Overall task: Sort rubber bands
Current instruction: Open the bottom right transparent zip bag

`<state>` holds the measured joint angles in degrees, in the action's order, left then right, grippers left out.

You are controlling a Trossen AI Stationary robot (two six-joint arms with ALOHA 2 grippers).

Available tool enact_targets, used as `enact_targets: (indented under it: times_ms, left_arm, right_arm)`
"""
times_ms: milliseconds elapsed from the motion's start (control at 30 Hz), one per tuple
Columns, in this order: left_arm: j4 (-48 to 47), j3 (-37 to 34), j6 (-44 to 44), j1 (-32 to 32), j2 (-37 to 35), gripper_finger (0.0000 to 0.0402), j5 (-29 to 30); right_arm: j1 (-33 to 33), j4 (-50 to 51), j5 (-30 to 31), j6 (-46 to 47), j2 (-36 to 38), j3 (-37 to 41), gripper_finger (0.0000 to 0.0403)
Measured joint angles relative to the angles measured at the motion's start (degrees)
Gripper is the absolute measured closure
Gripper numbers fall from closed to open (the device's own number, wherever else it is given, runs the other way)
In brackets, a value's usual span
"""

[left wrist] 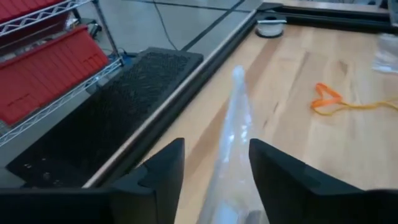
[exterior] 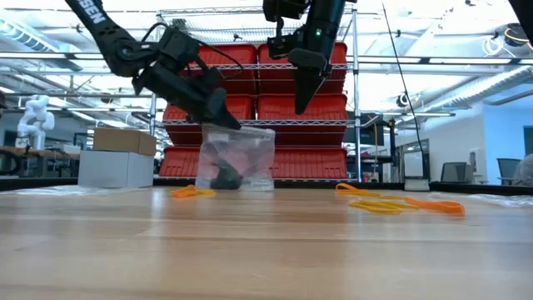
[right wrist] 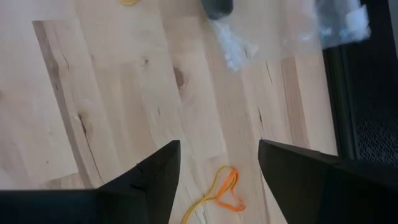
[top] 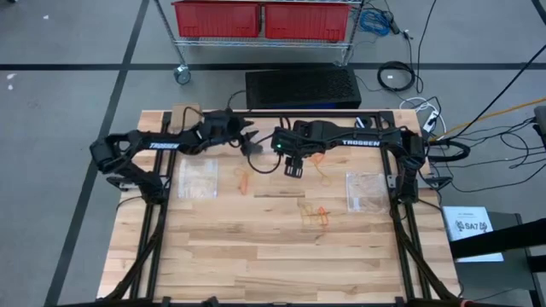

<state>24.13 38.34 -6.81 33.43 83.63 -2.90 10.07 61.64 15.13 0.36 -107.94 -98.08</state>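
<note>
Overhead, both hands, left (left wrist: pixel 214 168) and right (right wrist: pixel 217 168), spread (clear bag (left wrist: pixel 233 137) between left fingers) near the table's (top: pixel 256 264) far edge

- "TROSSEN" stands in white letters on the left arm (top: pixel 162 144).
- "TROSSEN" again in white on the right arm (top: pixel 358 141).
- The white sheet (top: pixel 471 226) beside the table carries dark print, too small to make out.
</note>
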Motion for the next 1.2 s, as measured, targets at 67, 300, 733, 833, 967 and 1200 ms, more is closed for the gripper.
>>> enact_targets:
  times_ms: [67, 300, 733, 833, 967, 1200]
  left_arm:
    - [-0.54, 0.03, 0.02, 0.58, -1.38, 0.0209, 0.01]
    - [-4.3, 0.12, -0.02, 2.22, -8.75, 0.0207, 0.07]
    - [-13.49, -2.35, 1.53, 2.55, -15.36, 0.0236, -6.99]
    - [-12.07, -2.33, 2.01, 2.55, -15.41, 0.0245, -12.2]
    - [-9.51, -2.31, 3.46, 2.37, -15.41, 0.0249, -17.76]
    - [-9.21, -2.29, 3.54, 0.54, -15.41, 0.0249, -18.16]
  right_arm:
    - [0.34, 0.28, 0.02, 0.05, 0.0, 0.0, 0.0193]
    - [2.15, 5.5, -2.61, 1.98, 0.02, 0.79, 0.0193]
    - [-3.28, 7.71, -8.94, 32.14, 12.21, 22.08, 0.0193]
    - [-6.67, 7.13, -8.11, 46.05, 16.54, 29.65, 0.0193]
    - [-10.48, 5.17, -6.94, 59.46, 18.73, 38.38, 0.0205]
    - [-13.07, -2.03, -3.81, 73.2, 18.69, 48.74, 0.0232]
